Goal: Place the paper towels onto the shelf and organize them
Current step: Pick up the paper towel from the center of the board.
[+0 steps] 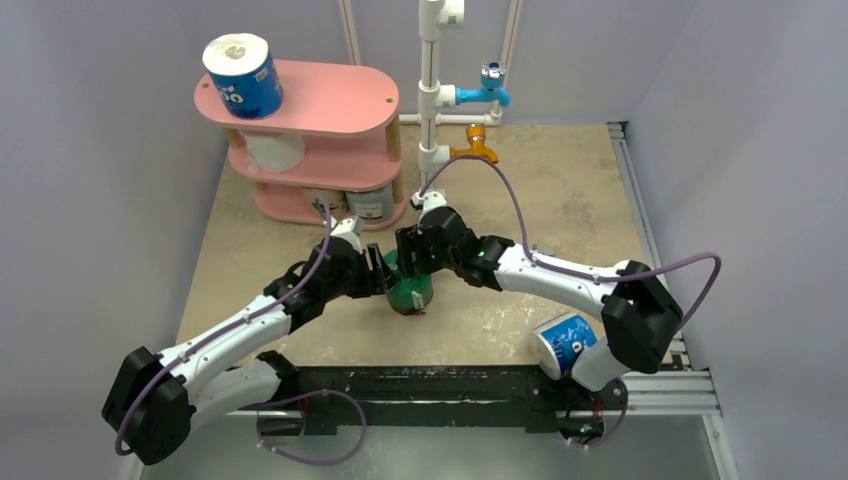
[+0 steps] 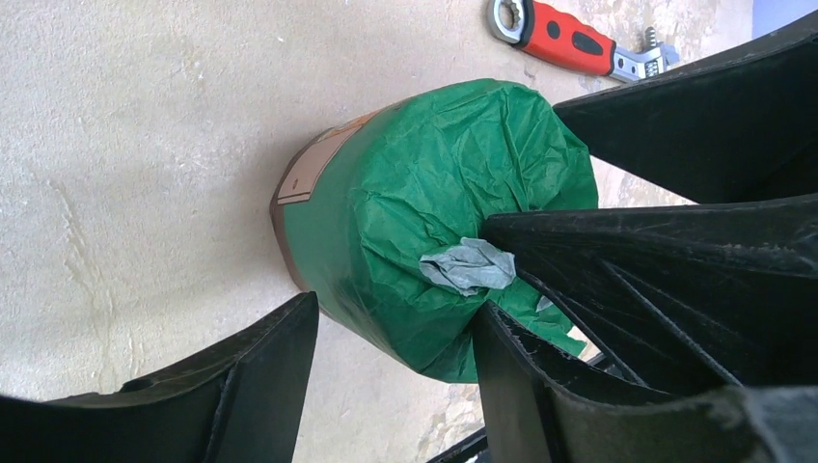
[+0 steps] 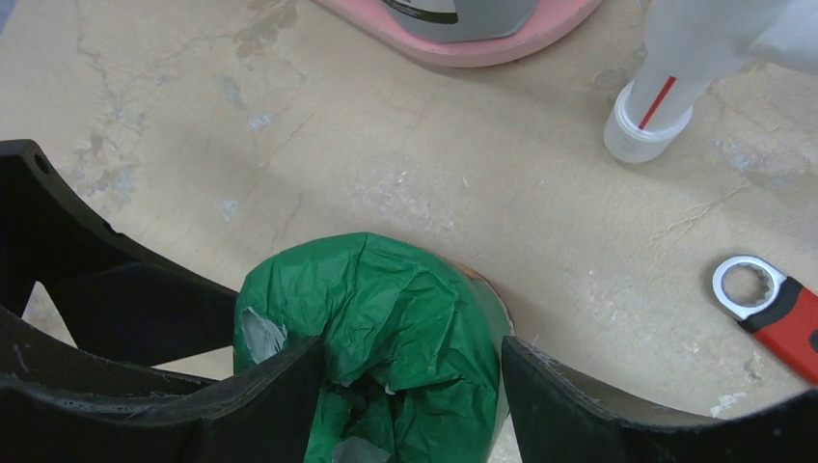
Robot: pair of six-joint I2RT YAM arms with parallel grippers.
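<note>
Green roll [image 1: 411,290] mid-bench [image 1: 560,200], axis tilted, tucked end up | my right pincer [image 3: 410,352] part open at its end | left pincer [image 2: 395,309] released, straddling, one finger clear | shelf [image 1: 320,100] far-left, left arm nearer

Green roll [image 1: 411,291] before pink shelf [image 1: 330,100], blue roll [image 1: 243,77] atop

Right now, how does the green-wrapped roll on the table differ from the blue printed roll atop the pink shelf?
The green-wrapped paper roll sits on the beige table; the blue printed roll stands on the pink shelf's top board. The green roll's crinkled wrapper covers its end; the blue roll's top shows white paper and core hole. Both are cylinders.
</note>
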